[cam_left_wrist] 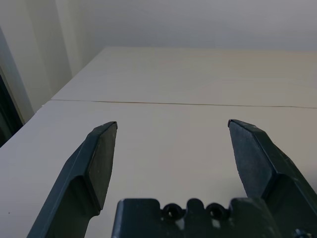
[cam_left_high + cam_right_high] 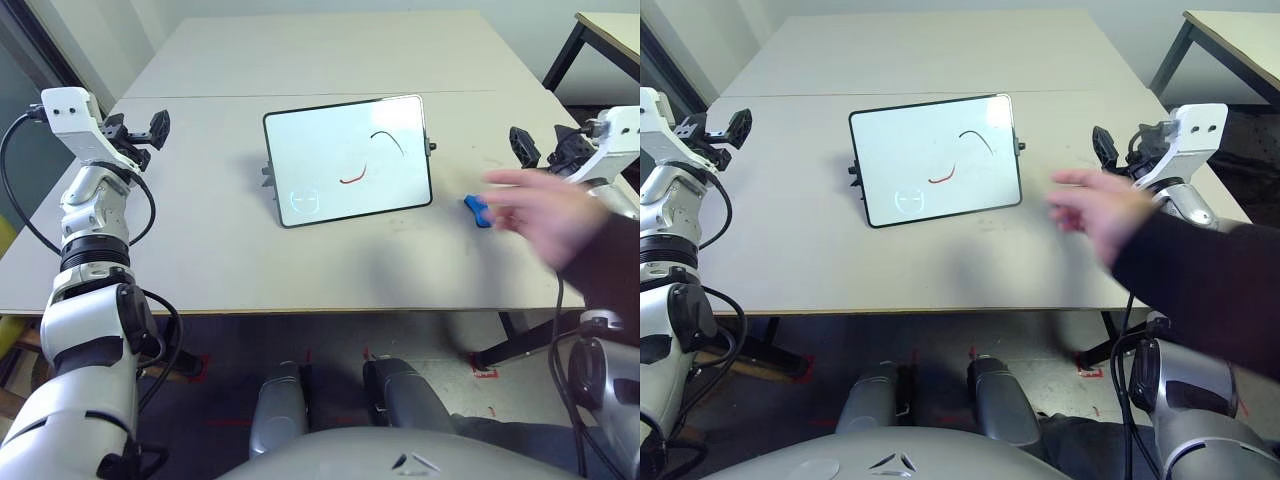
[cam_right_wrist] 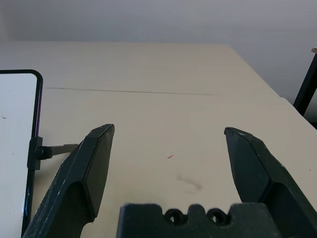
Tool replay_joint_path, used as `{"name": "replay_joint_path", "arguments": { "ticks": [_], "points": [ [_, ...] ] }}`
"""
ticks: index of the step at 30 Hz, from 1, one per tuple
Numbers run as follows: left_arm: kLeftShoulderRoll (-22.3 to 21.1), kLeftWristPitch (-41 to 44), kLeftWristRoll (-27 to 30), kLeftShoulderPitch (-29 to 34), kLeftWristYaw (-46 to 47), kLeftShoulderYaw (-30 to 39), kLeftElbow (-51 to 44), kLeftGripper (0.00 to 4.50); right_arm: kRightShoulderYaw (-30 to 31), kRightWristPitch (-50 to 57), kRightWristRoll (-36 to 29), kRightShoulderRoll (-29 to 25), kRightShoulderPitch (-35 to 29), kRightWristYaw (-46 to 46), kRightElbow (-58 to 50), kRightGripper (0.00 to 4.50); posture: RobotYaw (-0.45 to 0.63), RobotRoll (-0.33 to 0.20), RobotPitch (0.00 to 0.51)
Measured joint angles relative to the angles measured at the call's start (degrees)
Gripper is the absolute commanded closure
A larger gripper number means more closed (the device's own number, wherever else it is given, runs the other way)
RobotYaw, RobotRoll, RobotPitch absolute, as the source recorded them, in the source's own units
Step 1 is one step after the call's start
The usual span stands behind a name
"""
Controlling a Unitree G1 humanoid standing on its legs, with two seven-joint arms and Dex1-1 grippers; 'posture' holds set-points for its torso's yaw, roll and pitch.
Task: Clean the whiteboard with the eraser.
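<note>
The whiteboard (image 2: pixel 348 160) stands propped mid-table bearing only a black curve, a red squiggle and a faint blue ring, no readable words, while a person's hand (image 2: pixel 545 215) hovers at the blue eraser (image 2: pixel 477 210) to its right, and the left gripper (image 1: pixel 172 144) and right gripper (image 3: pixel 168 148) both gape wide apart, empty.

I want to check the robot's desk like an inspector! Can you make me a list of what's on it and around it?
Surface: pale table, a seam across the back.
Job's things: whiteboard propped on its stand, red and black strokes plus a faint blue circle; blue eraser lying to its right.
Clutter: a person's hand reaching in by the eraser.
Grippers: left gripper open, empty; right gripper open, empty.
Cables: black cable looping along the left arm.
Surroundings: second table at back right.
</note>
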State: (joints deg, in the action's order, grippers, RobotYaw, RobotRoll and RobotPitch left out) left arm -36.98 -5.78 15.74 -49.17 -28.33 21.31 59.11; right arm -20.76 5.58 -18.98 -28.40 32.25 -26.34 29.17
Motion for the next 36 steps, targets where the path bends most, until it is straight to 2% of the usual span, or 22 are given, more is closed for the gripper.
{"name": "replay_joint_path", "arguments": {
  "ticks": [8, 16, 18, 22, 30, 33, 36],
  "points": [
    [-0.1, 0.0, 0.0, 0.2, -0.3, 0.0, -0.3, 0.0, 0.2, -0.7, 0.1, 0.0, 0.7, -0.3, 0.6, 0.03, -0.16, 0.0, 0.08],
    [-0.3, 1.5, 0.2, 1.3, -6.0, -0.9, -6.6, 0.0, 0.3, -0.4, 0.0, 1.2, 0.3, 0.0, -0.5, 0.03, -0.18, 0.0, 0.073],
    [-0.1, 2.7, 0.8, 2.4, -8.5, -1.5, -10.2, 0.0, 0.4, -0.1, 0.0, 1.8, -0.2, 0.2, -1.7, 0.03, -0.18, 0.0, 0.072],
    [1.1, 8.7, 4.9, 7.9, -17.7, -4.1, -24.3, 0.0, 1.1, 0.9, 0.0, 2.3, -0.6, 0.5, -3.1, 0.03, -0.18, 0.0, 0.073],
    [0.1, 21.9, 13.1, 18.1, -29.5, -9.3, -50.3, 0.0, 2.2, 5.3, 0.2, 2.0, -0.5, 1.9, -4.9, 0.03, -0.18, 0.0, 0.075],
    [0.1, 23.3, 13.1, 21.1, -31.6, -12.3, -54.1, 0.0, 2.9, 7.8, 1.0, 1.3, -0.5, 2.9, -6.1, 0.03, -0.19, 0.0, 0.076],
    [-0.4, 21.5, 10.6, 23.1, -32.6, -15.0, -54.5, 0.0, 3.9, 11.8, 1.3, 0.1, -0.5, 3.2, -8.0, 0.03, -0.2, 0.0, 0.076]
  ]
}}
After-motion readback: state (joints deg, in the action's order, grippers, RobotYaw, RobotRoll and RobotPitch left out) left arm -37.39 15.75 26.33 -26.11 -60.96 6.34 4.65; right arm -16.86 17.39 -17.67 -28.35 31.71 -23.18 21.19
